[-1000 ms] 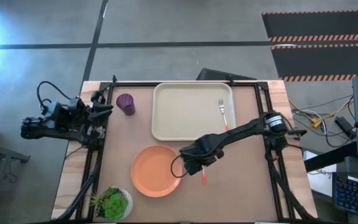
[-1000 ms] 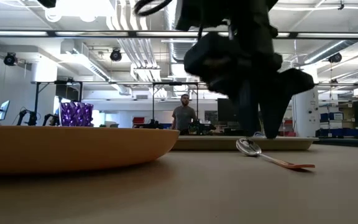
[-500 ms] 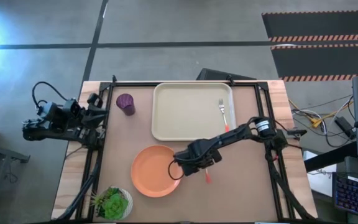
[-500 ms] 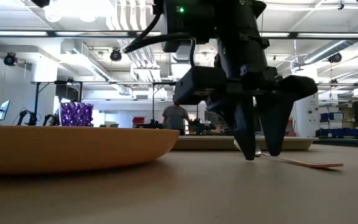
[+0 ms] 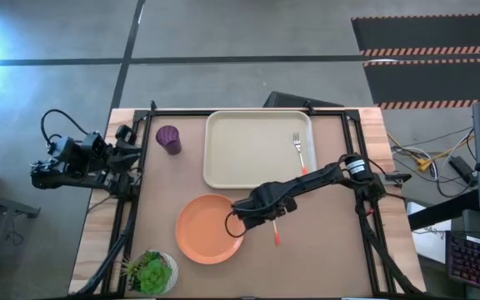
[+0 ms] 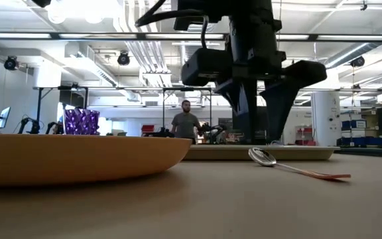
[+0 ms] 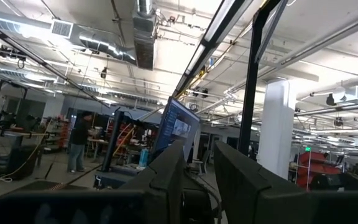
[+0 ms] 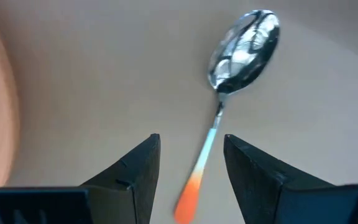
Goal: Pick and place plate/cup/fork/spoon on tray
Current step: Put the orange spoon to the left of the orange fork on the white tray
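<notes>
Right claw (image 8: 189, 163) hovering over the spoon (image 8: 232, 102), fingers spread with the orange-red handle showing in the gap between them, gripping nothing; raised clear of the bench (image 5: 323, 258) in the low view, where half a second ago the fingertips stood almost on the surface beside the spoon; spoon also shifted, lying a little differently on the bench than a second ago, just beside the orange plate (image 5: 208, 229) and outside the tray (image 5: 248, 150). Probably a missed or abandoned pinch: spoon nudged, not lifted, so another descent looks needed, with the claw lined up across the thin handle.

Left claw (image 7: 194, 177) parked off the bench's left edge, aimed out into the room; fingers narrowly apart, holding nothing; shifted slightly over the last second.

Fork (image 5: 298, 148) already lying on the tray near its right rim; purple cup (image 5: 169, 139) upright on the bench just left of the tray; plate still on the bench, close to the potted plant (image 5: 150, 272). One of four items placed; spoon, plate and cup left to move.
</notes>
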`<control>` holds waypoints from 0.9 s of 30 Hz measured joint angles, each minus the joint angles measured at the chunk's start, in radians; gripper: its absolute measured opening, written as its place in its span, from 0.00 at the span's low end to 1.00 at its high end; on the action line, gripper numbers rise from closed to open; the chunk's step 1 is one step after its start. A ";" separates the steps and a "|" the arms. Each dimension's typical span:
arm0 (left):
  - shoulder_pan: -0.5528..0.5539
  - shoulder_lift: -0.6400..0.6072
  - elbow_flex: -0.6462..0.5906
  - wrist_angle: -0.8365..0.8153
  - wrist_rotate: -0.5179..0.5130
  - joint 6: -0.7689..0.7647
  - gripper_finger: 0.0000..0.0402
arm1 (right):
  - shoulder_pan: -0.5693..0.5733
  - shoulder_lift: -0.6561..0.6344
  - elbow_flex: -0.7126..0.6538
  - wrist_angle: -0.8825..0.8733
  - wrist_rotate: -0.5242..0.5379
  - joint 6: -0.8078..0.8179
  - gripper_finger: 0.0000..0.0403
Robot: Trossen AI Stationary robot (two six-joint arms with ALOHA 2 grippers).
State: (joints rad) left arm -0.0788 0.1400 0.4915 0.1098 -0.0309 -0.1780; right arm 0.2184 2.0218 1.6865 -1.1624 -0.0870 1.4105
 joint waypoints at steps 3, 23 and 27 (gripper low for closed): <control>0.000 0.000 0.000 0.000 0.000 0.000 0.18 | 0.000 0.000 -0.006 -0.016 -0.003 0.008 0.42; 0.000 -0.001 0.000 0.001 0.003 0.000 0.18 | 0.031 0.000 -0.081 0.066 -0.017 0.126 0.42; 0.000 -0.001 0.002 0.001 0.006 0.000 0.18 | 0.031 0.015 -0.092 0.088 -0.017 0.124 0.42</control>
State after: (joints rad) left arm -0.0788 0.1387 0.4934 0.1105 -0.0249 -0.1783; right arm 0.2489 2.0367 1.5947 -1.0747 -0.1040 1.5349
